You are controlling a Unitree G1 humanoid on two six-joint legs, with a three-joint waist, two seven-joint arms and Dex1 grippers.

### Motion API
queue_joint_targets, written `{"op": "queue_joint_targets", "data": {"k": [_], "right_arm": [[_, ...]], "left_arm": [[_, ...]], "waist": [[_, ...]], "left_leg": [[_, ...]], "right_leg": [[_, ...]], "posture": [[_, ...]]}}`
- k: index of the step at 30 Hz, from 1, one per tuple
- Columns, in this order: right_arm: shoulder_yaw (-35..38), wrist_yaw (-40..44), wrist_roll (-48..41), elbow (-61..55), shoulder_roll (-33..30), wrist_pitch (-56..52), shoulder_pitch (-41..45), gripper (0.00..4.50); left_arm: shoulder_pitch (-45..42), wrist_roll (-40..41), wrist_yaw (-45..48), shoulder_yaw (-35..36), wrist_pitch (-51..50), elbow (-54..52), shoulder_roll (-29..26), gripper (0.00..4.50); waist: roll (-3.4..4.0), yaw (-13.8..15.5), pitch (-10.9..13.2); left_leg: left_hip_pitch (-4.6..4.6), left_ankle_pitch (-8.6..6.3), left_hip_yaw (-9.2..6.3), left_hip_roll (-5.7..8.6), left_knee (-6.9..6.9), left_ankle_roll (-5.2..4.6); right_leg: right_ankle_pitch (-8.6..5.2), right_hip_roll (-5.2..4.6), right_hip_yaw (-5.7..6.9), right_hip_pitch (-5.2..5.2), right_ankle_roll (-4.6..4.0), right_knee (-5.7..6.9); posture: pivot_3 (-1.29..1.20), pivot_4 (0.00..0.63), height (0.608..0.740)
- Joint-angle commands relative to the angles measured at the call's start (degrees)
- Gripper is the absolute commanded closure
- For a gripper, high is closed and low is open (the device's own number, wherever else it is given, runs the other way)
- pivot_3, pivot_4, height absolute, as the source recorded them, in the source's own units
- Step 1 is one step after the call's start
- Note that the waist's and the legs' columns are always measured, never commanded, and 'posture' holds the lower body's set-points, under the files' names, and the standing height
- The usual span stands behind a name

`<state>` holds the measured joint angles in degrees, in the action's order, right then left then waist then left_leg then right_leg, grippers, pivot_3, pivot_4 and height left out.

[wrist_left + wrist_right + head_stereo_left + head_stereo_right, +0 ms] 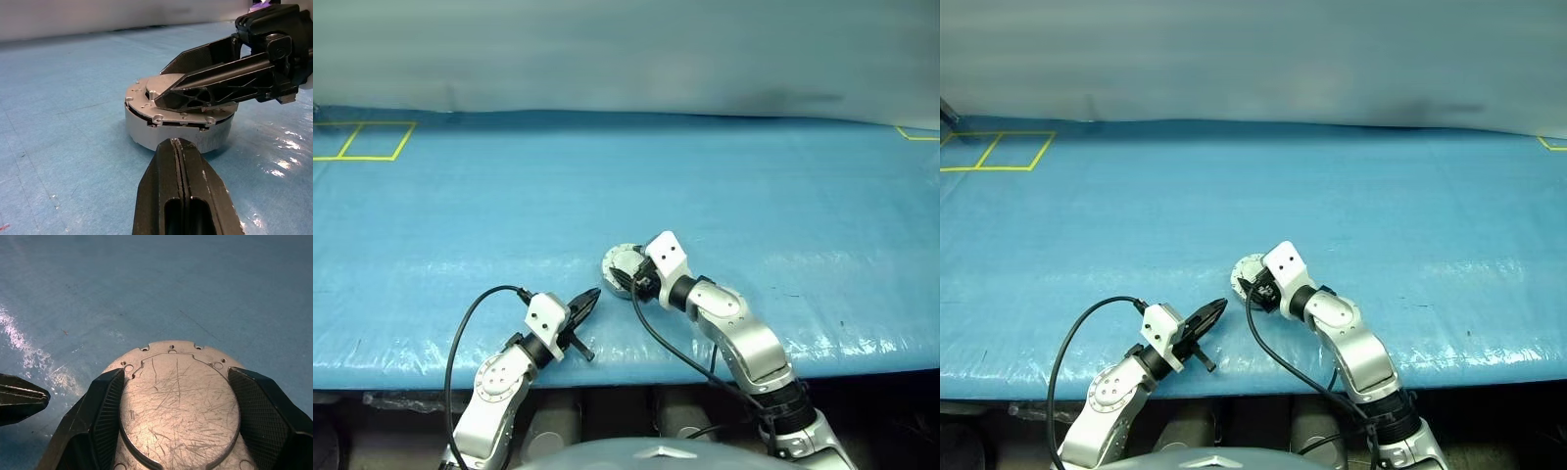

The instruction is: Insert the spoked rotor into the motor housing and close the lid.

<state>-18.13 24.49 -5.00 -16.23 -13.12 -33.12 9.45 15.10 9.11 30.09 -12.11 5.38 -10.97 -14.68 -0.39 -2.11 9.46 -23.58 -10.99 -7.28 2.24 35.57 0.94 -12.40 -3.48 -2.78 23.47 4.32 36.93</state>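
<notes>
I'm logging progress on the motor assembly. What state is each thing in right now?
lid: plain face up, seated on the housing, sitting slightly askew.
motor housing: upright on the blue table, covered by the lid.
right gripper: jaws spread, one on either side of the lid.
left gripper: jaws shut, empty, beside the housing.

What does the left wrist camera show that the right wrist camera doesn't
Left wrist view: the motor housing's side wall with the lid slightly askew on it, and the right gripper reaching over the lid from the side. Right wrist view: the lid's flat scratched face from above, a finger at each side of it. Both: the lid on the housing, the blue table cover, and the shut left gripper.
</notes>
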Motion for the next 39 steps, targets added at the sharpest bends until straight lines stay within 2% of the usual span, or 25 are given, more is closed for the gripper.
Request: {"op": "queue_joint_targets", "data": {"k": [1, 12, 17, 24, 28, 33, 39], "right_arm": [[-2.00, -1.59, 2.35, 0.04, -0.02, -1.86, 0.10, 1.45], [-2.83, -1.57, 3.09, 0.49, -0.88, -3.66, -0.20, 1.45], [-2.16, -1.40, 2.46, 0.47, -0.85, -4.55, -0.31, 1.45], [-1.62, -1.76, 2.15, 0.42, -0.40, -4.74, -0.29, 1.45], [-1.43, -2.15, 2.08, 0.49, -0.05, -4.63, -0.45, 1.45], [-1.62, -2.01, 2.30, 0.82, -0.16, -4.05, -0.62, 1.45], [-1.77, -2.27, 2.38, 1.28, 0.18, -3.53, -0.67, 1.45]], "left_arm": [[0.14, -0.11, 0.15, -0.35, 0.21, 0.00, 0.08, 4.50], [0.48, -0.10, -0.34, -0.52, -0.43, -0.69, 0.29, 4.50], [-0.94, 1.17, -2.26, 1.49, -2.95, -2.81, 1.20, 4.50], [-8.72, 2.91, -4.07, 5.44, -17.14, -6.85, -1.57, 4.50], [-14.21, 8.27, -1.78, 7.36, -29.95, -7.77, -4.53, 4.50], [-24.10, 13.39, 4.81, 7.31, -41.24, -3.84, -9.34, 4.50], [-33.37, 16.68, 8.69, 7.06, -46.85, 3.28, -8.43, 4.50]], "waist": [[0.00, 0.00, 0.00], [0.00, 0.03, -0.02], [-0.01, 0.10, -0.04], [-0.02, 0.08, -0.05], [-0.01, -0.01, -0.05], [-0.03, 0.01, -0.06], [-0.05, -0.13, -0.07]], "left_leg": [[0.00, 0.00, 0.00, 0.00, 0.00, 0.00], [0.00, -0.01, -0.03, 0.00, -0.01, 0.01], [0.00, -0.01, -0.04, 0.01, 0.00, 0.01], [0.01, 0.00, -0.15, 0.03, 0.00, 0.01], [0.01, 0.01, -0.17, 0.03, 0.00, 0.00], [0.04, 0.03, -0.23, 0.03, 0.03, 0.01], [0.07, 0.03, -0.21, 0.04, -0.01, 0.01]], "right_leg": [[0.00, 0.00, 0.00, 0.00, 0.00, 0.00], [-0.01, -0.02, 0.02, 0.00, -0.01, -0.02], [-0.01, -0.04, 0.03, 0.00, -0.01, -0.04], [-0.01, -0.02, 0.15, -0.03, -0.01, -0.03], [0.00, 0.01, 0.18, -0.06, 0.00, -0.02], [0.00, 0.04, 0.25, -0.08, 0.01, 0.01], [0.01, 0.03, 0.21, -0.17, 0.02, -0.02]], "posture": [[0.00, 0.150, 0.740], [0.00, 0.150, 0.740], [0.00, 0.150, 0.740], [0.00, 0.150, 0.740], [0.00, 0.150, 0.740], [0.00, 0.150, 0.740], [0.00, 0.150, 0.740]]}}
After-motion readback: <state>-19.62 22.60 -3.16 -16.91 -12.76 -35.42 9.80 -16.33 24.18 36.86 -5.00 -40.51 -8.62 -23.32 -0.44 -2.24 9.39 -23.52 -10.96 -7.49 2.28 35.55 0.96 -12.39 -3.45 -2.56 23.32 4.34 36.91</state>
